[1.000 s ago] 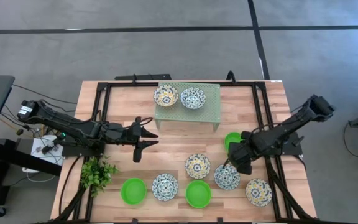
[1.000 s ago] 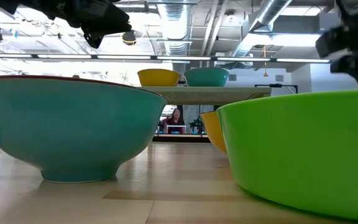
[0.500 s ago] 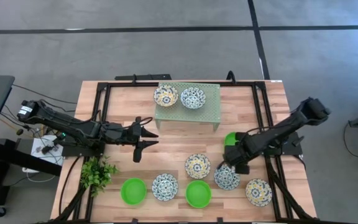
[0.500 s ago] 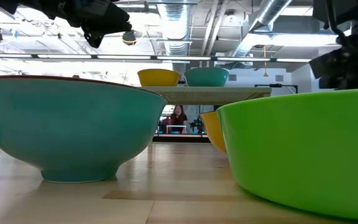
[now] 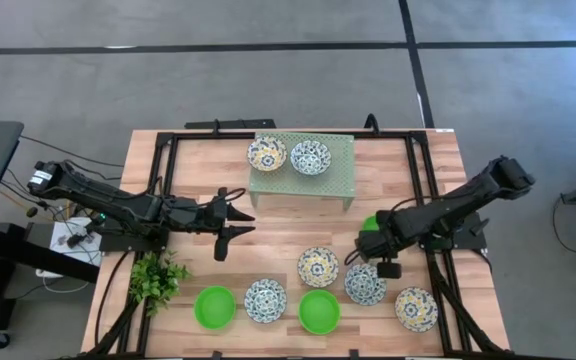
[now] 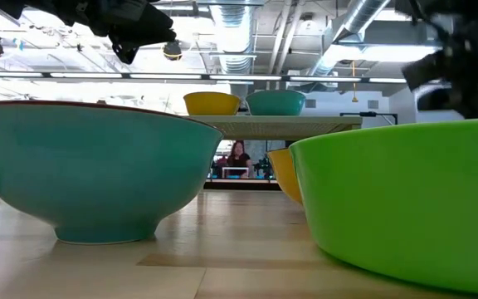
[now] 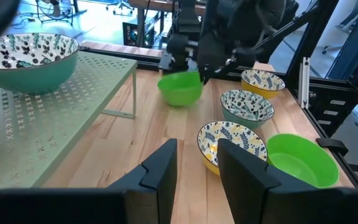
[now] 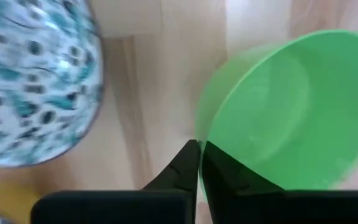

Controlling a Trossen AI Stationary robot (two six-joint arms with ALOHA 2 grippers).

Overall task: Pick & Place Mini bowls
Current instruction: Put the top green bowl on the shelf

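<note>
Over on the far left of the rack [image 5: 301, 172], my left gripper [image 5: 230, 222] hangs above bare wood, well away from every bowl, its two fingers [image 7: 160, 171] parted with nothing between them. The pale green rack itself carries two patterned bowls side by side, a yellowish one [image 5: 266, 154] and a blue-and-white one [image 5: 311, 157]. In front of the rack, near the table's front edge, runs a row: a green bowl [image 5: 215, 306], a patterned bowl [image 5: 265, 299], another green bowl [image 5: 319, 310], with a yellowish patterned bowl [image 5: 318, 266] just behind that one, then a blue patterned bowl [image 5: 365, 284] and one more patterned bowl [image 5: 416, 308] at the row's right end. A leafy plant [image 5: 156, 277] sits left of the row. Right of the rack, my right gripper [image 5: 372, 237] is pinched on the rim of the third green bowl [image 8: 284, 115], fingers [image 8: 187, 163] clamped together over its edge, and the bowl looks tilted in the left wrist view.
</note>
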